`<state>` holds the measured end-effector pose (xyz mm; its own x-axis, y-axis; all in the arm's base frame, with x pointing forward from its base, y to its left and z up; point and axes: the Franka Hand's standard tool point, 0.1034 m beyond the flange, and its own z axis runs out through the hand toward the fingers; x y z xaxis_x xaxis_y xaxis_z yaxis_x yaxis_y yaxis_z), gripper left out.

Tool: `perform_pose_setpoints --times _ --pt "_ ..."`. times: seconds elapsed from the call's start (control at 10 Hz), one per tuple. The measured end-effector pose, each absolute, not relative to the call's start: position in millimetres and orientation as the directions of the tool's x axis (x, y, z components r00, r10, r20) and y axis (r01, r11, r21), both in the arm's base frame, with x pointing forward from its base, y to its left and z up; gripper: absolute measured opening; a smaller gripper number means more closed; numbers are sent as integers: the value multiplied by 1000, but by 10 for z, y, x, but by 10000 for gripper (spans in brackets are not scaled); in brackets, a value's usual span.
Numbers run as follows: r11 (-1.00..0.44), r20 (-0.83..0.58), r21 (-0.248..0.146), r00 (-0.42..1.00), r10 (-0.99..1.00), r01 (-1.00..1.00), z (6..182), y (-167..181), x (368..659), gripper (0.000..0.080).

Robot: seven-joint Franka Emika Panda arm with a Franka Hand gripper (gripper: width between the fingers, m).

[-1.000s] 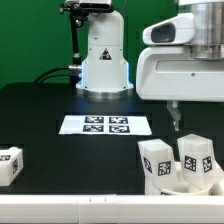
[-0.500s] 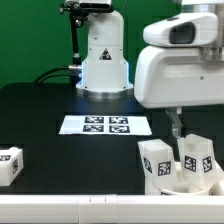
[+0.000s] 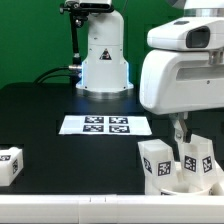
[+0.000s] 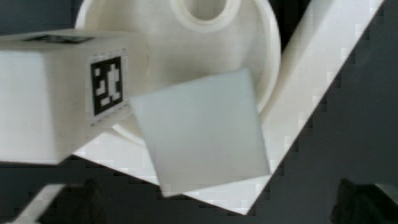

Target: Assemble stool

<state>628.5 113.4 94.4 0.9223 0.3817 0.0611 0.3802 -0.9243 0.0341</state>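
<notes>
Stool, assembly status: well along, as you can judge it, with two legs standing in the seat and one leg still loose on the black surface. Item one, seat: a thick white disc with a round opening, at about four o'clock in the exterior view, low beneath the two legs there. Item two, first paired leg: a chunky tagged block, upright, standing in the seat. Item three, second paired leg: tagged, just beside the first toward three o'clock, tilted slightly. The wrist view puts a tagged leg in the seat, close to its rim; how tightly it is fixed, you cannot tell. Item four, lone leg: at eight o'clock, well apart from the rest. Item five, marker board: flat at centre, carrying nothing. Item six, gripper: jaws spread wide and empty, hanging just above the paired legs. Containers: none in view, so no contents to list. Remaining, by your reckoning: make sure the two legs in the seat are tight, then take up the lone leg and fit it to the seat; the number of legs required is not shown.
</notes>
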Motion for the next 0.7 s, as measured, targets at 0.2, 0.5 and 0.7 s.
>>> perform_pose_setpoints --times 0.2,0.5,0.7 --pt "-926 51 40 925 377 376 808 1085 6266 649" --pt "-943 54 45 942 331 329 692 1059 6254 635" --pt "-945 54 45 944 326 324 688 1053 6253 446"
